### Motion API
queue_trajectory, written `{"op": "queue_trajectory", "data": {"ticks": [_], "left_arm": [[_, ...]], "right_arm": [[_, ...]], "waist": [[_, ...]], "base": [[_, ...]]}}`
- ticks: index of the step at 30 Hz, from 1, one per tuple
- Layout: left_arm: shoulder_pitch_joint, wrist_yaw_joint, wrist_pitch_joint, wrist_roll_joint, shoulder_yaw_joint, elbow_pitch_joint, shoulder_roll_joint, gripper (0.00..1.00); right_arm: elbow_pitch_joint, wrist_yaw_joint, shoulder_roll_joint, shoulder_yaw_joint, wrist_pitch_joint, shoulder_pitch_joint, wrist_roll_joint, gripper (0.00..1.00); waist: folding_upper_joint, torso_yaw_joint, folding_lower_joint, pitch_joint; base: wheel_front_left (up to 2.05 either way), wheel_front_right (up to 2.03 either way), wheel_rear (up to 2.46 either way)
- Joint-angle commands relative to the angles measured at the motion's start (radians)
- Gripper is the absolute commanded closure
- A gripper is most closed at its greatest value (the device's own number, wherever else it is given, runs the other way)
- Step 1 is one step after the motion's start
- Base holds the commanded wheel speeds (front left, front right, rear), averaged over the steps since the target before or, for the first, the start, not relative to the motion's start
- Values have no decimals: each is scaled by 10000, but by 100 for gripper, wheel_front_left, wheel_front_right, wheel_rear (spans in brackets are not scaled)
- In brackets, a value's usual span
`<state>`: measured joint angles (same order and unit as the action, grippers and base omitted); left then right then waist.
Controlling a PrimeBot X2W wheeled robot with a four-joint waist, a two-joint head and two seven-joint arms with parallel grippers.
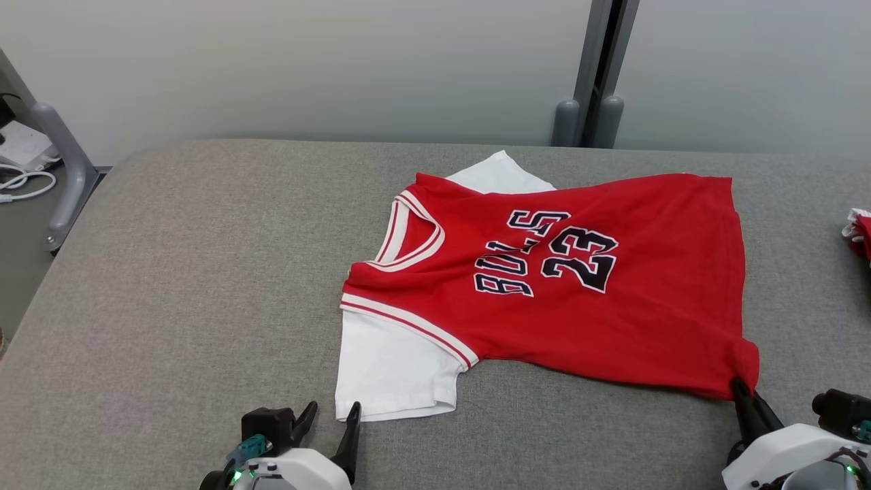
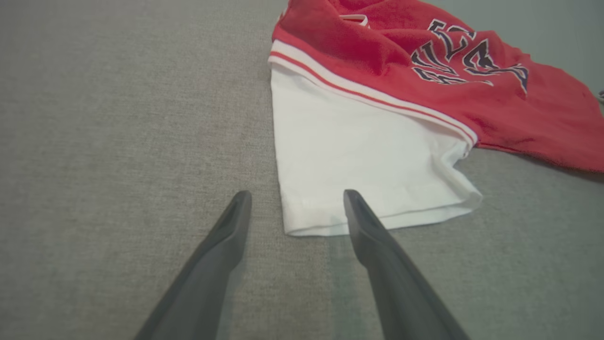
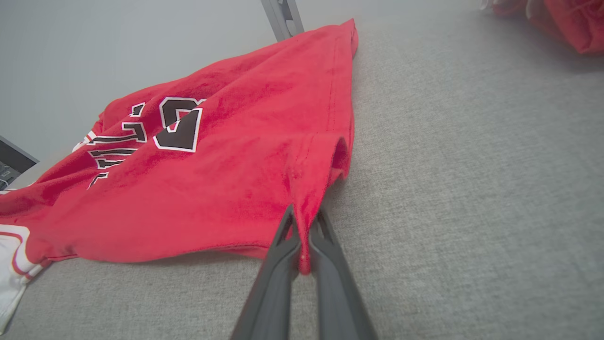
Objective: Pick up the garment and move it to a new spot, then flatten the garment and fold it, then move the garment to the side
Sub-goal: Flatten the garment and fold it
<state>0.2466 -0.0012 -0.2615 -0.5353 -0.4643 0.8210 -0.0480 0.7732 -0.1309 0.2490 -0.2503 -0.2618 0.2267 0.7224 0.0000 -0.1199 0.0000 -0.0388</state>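
Right gripper (image 3: 304, 219) pinches jersey (image 1: 578, 286) corner at 5 o'clock.
Soft, light, likely to drape; left gripper (image 2: 297, 194), open and empty, could take sleeve (image 2: 358, 151) at 7 o'clock.

Garment (image 1: 612, 306) on table (image 1: 170, 272) — second garment (image 1: 860, 235) at right edge.

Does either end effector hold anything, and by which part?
The right end effector pinches the red jersey with white sleeves at its hem corner; the left end effector holds nothing.
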Motion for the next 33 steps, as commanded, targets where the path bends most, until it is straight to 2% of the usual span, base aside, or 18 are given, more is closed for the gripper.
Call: {"op": "queue_trajectory", "data": {"ticks": [1, 10, 19, 20, 21, 22, 23, 28, 33], "left_arm": [[200, 66, -30, -110, -45, 104, -56, 0], [727, 6, -6, -1931, -1043, 1223, -53, 0], [1060, -80, 11, -3034, -1871, 1632, -46, 0], [1066, -146, 27, -3141, -2005, 1676, -33, 13], [1067, -201, 64, -3230, -2138, 1722, -24, 67], [1076, -247, 83, -3331, -2262, 1766, -18, 96], [1099, -278, 81, -3422, -2371, 1801, -18, 100], [1216, -298, 38, -3757, -2741, 1866, -41, 100], [1389, -263, -9, -3446, -2159, 1349, -67, 100]], "right_arm": [[-53, 3, 63, -23, -52, 78, -43, 100], [-135, 3, 125, -108, -53, 105, -48, 100], [-112, 3, 173, -178, -52, 110, -80, 100], [-108, 3, 175, -189, -52, 107, -79, 100], [-103, 3, 177, -199, -54, 101, -78, 100], [-98, 3, 179, -208, -53, 92, -78, 100], [-92, 3, 182, -216, -53, 82, -75, 100], [-33, 3, 194, -205, -53, 35, -54, 100], [-157, 3, 244, 19, -53, -43, -130, 100]], "waist": [[0, 29, 0, -25], [0, 162, 0, -123], [0, 202, 0, -173], [0, 202, 0, -171], [0, 202, 0, -168], [0, 198, 0, -164], [0, 192, 0, -155], [0, 143, 0, -32], [0, 55, 0, 203]], "base": [[0, 0, 0], [0, 0, 0], [0, 0, 0], [0, 0, 0], [0, 0, 0], [0, 0, 0], [0, 0, 0], [0, 0, 0], [0, 0, 0]]}}
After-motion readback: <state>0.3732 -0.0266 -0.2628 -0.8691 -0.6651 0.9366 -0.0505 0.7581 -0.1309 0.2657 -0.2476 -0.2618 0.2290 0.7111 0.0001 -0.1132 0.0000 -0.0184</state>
